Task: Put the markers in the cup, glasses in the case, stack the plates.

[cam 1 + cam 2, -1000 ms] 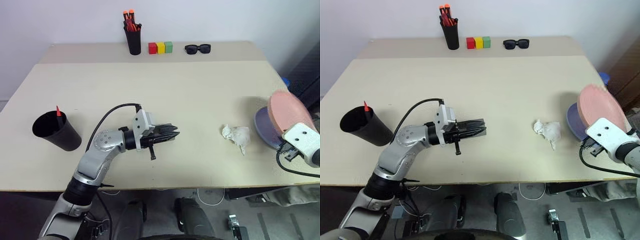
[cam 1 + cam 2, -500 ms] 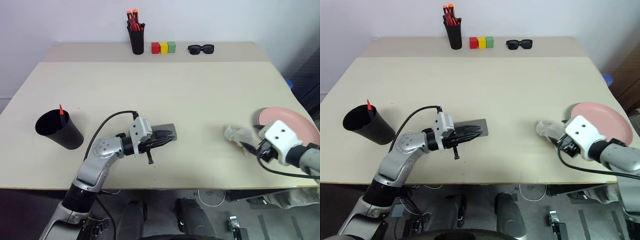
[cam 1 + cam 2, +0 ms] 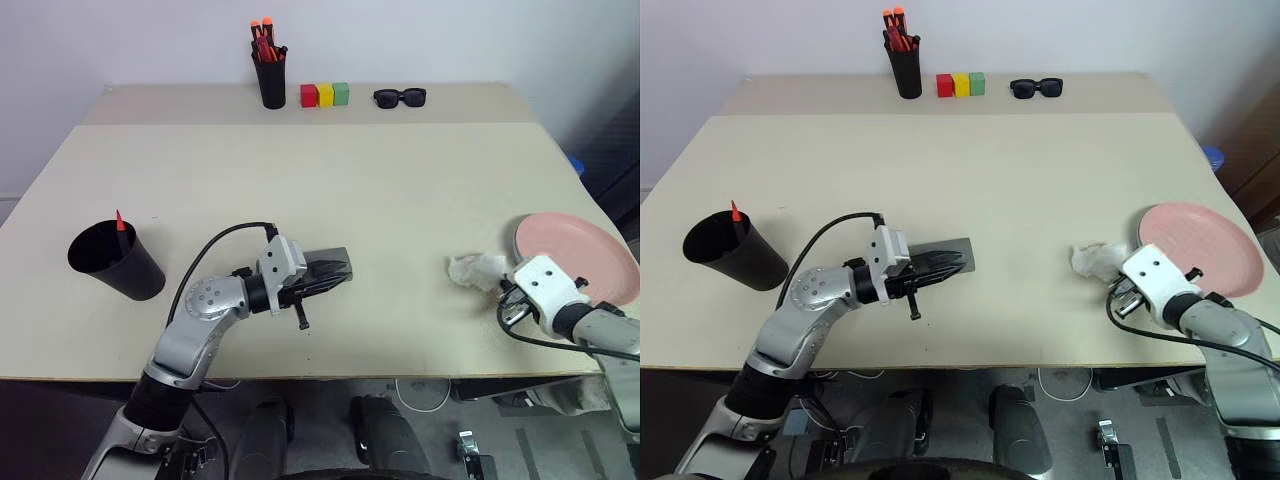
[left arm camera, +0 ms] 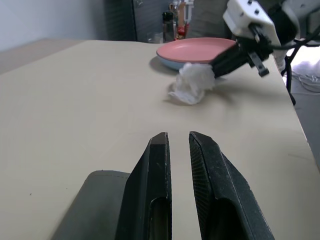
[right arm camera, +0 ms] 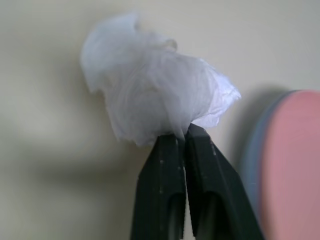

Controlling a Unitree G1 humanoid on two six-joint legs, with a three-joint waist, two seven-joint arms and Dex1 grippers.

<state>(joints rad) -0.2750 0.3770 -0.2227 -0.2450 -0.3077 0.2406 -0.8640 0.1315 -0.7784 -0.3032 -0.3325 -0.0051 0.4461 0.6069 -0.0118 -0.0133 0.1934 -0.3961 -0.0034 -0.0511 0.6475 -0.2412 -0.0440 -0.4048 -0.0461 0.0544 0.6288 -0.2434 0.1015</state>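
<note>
beige and broad, your table [image 3: 400, 200] ran back to a pale wall, and both arms were over its near half. your right gripper [image 5: 184, 131] had its two black fingers pressed together, their tips pinching the edge of a crumpled white tissue [image 5: 150, 95] that lay on the table just beside the plates. from the left wrist view you could see that same tissue [image 4: 192, 82] bunched against the fingertips, with the salmon pink plate [image 3: 578, 258] right behind it, resting on the light blue plate [image 4: 167, 61], whose rim peeked out underneath. your left gripper [image 4: 176, 137] pointed level across the table toward the right side, its fingers nearly together with only a narrow slit between them and nothing visibly held in that slit. right under and beside those fingers lay the grey case [image 3: 330, 263], flat on the table; whether the fingers touched it you could not tell. well off to your left stood the cup [image 3: 112, 263], tilted a little, with the red tip of a marker [image 3: 119, 221] poking above its rim. along the far edge you had a black pen holder [image 3: 271, 78] with orange-capped pens, three small blocks [image 3: 324, 95] in red, yellow and green side by side, and black sunglasses [image 3: 399, 97] just to their right.
</note>
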